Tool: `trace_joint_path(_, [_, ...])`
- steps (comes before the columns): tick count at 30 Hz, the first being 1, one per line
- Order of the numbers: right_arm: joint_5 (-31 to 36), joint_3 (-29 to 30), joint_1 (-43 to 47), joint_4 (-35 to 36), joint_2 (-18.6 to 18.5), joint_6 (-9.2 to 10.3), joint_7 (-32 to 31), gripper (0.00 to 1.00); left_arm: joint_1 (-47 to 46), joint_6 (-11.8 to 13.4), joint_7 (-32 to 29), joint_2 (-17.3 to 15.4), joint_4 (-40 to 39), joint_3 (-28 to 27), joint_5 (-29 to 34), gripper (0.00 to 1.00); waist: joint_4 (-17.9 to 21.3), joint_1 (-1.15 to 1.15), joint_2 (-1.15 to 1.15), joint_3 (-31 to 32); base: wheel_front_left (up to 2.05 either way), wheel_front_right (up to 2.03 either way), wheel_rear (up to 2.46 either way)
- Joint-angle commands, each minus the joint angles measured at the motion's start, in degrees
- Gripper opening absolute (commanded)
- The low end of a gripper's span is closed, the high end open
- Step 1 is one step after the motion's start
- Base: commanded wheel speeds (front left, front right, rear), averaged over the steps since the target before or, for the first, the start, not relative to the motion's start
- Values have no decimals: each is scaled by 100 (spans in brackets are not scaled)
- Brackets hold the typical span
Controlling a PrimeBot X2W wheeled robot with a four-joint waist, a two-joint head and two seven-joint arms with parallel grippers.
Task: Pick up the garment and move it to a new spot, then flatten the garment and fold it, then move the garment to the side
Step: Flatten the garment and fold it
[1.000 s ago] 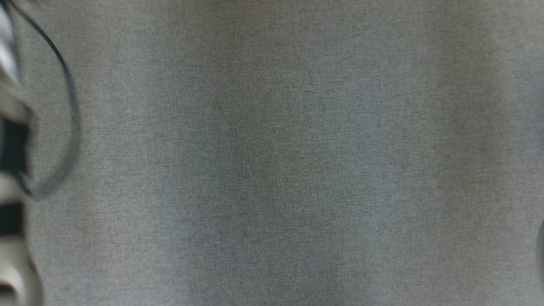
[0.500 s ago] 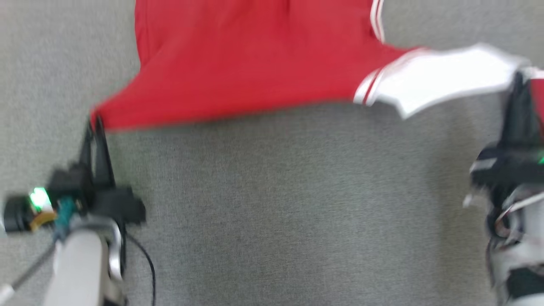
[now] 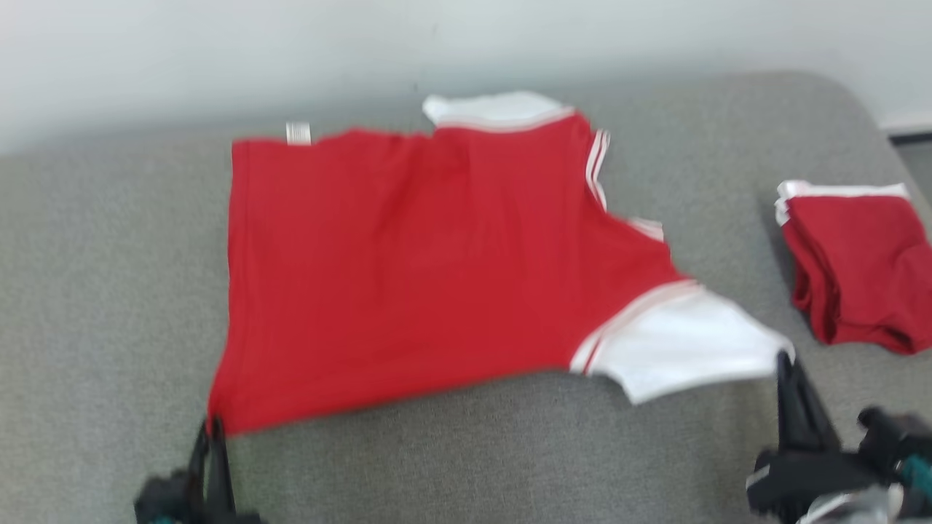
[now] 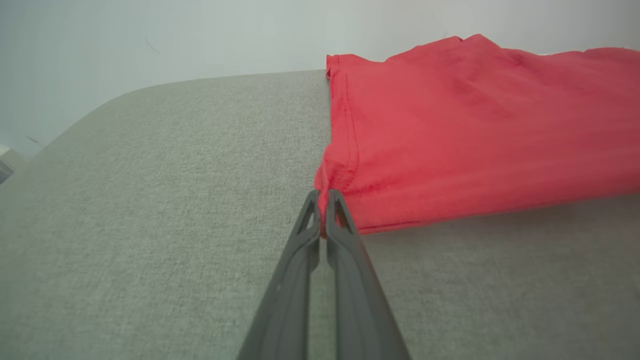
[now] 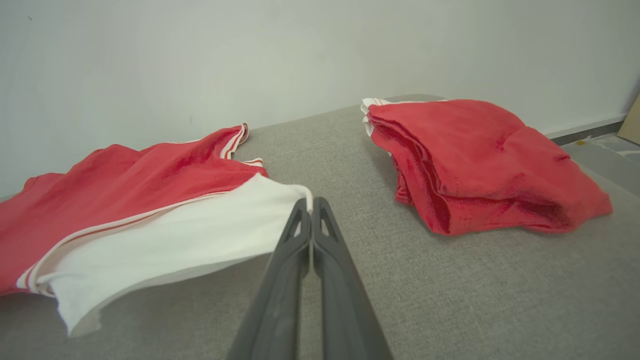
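The garment (image 3: 422, 269) is a red T-shirt with white sleeves, spread across the grey cushion with its near edge lifted. My left gripper (image 3: 211, 426) is shut on the shirt's near red hem corner (image 4: 330, 192), the gripper (image 4: 323, 197) pinching the fabric at its tips. At the lower right, my right gripper (image 3: 785, 358) is shut on the tip of the white sleeve (image 3: 684, 346). In the right wrist view the gripper (image 5: 310, 202) holds that sleeve (image 5: 200, 235) just above the surface.
A folded pile of red garments (image 3: 859, 266) lies at the right (image 5: 480, 160). The grey cushion (image 3: 109, 291) ends at a pale wall behind. Its rounded right corner drops to the floor (image 5: 605, 160).
The head camera has swung up from bare grey fabric to the whole shirt and the wall. Both grippers stay shut on the shirt's near corners.
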State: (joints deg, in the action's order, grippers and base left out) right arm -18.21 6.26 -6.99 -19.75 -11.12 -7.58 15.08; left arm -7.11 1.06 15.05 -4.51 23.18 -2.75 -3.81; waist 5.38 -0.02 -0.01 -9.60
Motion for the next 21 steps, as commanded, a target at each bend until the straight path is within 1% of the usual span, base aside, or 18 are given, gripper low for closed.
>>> trace_joint_path(1, [63,5,193,-79,-10,18,8,0,247,15,17,13,6,-15,39,0,44,2,1,530,0,0,0])
trace_joint_path(4, [140,-80,454,-177,2,18,7,0,587,-18,17,45,3,11,70,0,15,2,1,765,0,0,0])
trace_joint_path(7, [169,-113,683,-229,66,18,7,0,964,135,17,126,-187,160,105,0,-22,2,1,927,0,0,0])
trace_joint_path(13, [248,-220,1054,-304,129,18,7,0,1394,275,17,146,-361,202,-76,0,-95,2,1,1101,0,0,0])
trace_joint_path(16, [284,-201,1313,-337,198,18,7,0,1584,317,17,147,-282,169,-168,0,-120,2,1,1182,0,0,0])
trace_joint_path(21, [351,-162,1677,-388,173,18,8,0,1765,327,17,150,-131,100,-296,0,-155,2,1,1257,0,0,0])
